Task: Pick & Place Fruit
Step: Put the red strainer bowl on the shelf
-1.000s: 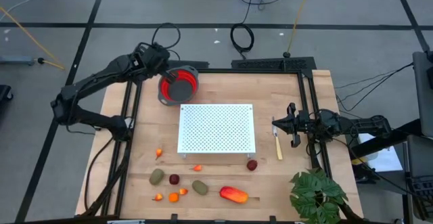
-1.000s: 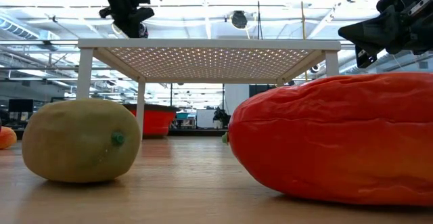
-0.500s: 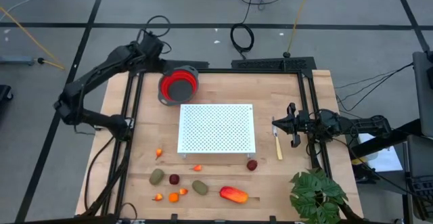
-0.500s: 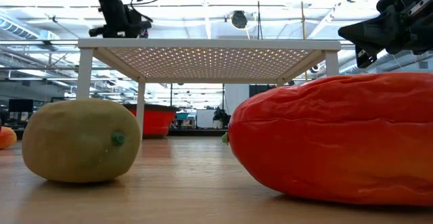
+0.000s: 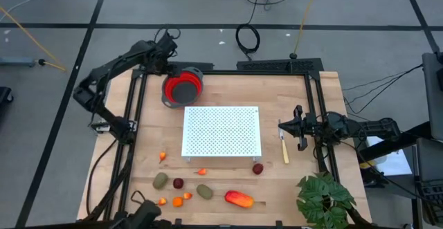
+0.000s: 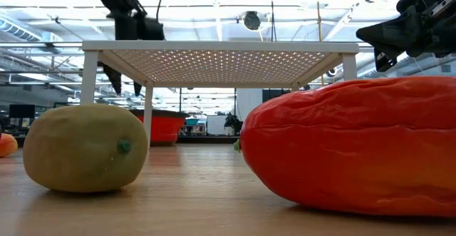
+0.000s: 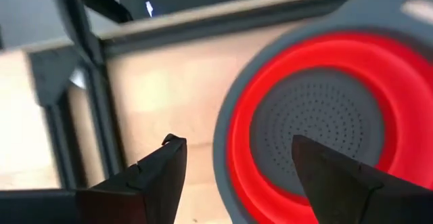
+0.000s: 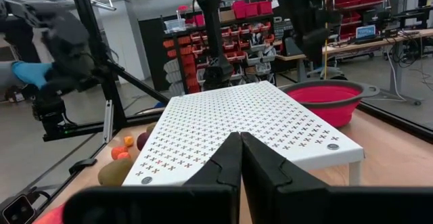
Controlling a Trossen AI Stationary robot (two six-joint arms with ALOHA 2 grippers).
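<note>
Left end effector [image 7: 233, 166] open beside red colander [image 5: 183, 88]; right end effector [image 8: 240, 158] clenched. Glossy oblong red-orange mango [image 5: 239, 199] probably light, stiff, slippery: grip across its middle.

The big mango [image 6: 356, 147] runs off the edge in the low view. The red bowl [image 6: 162, 125] is partly hidden behind the white rack's leg [image 6: 148, 115]. The tiny orange bits [image 5: 181, 200] are too small to name.
</note>
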